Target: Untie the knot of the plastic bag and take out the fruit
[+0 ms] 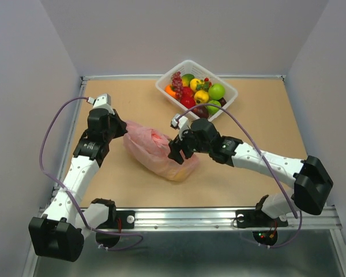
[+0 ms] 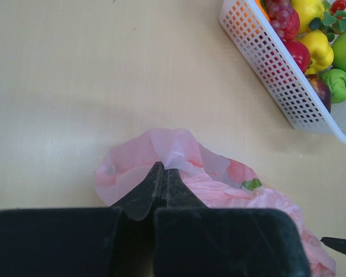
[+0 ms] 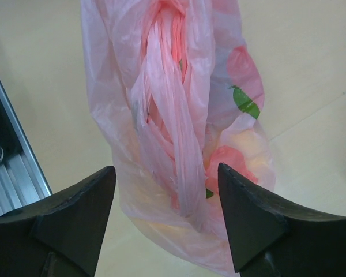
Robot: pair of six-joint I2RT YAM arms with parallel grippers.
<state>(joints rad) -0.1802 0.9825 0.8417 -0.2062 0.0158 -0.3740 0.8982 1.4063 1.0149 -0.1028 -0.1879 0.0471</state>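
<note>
The pink plastic bag (image 1: pixel 155 149) lies on the table between my two grippers. Its handle strips are bunched and twisted into a darker pink ridge, the knot (image 3: pixel 168 34), which also shows in the top view (image 1: pixel 158 137). Yellowish fruit (image 3: pixel 242 145) shows dimly through the film; the other fruit inside is hidden. My left gripper (image 2: pixel 163 168) is shut, pinching the bag's film (image 2: pixel 179 151) at the bag's left end (image 1: pixel 125 128). My right gripper (image 3: pixel 167 173) is open, one finger on each side of the twisted strip (image 3: pixel 187 173), just above the bag (image 1: pixel 175 152).
A white slotted basket (image 1: pixel 226 105) stands at the back, full of toy fruit, green apples (image 1: pixel 217 91) and a purple grape bunch (image 1: pixel 177 81). It shows top right in the left wrist view (image 2: pixel 277 69). A metal rail (image 3: pixel 11 173) runs along the table's near edge.
</note>
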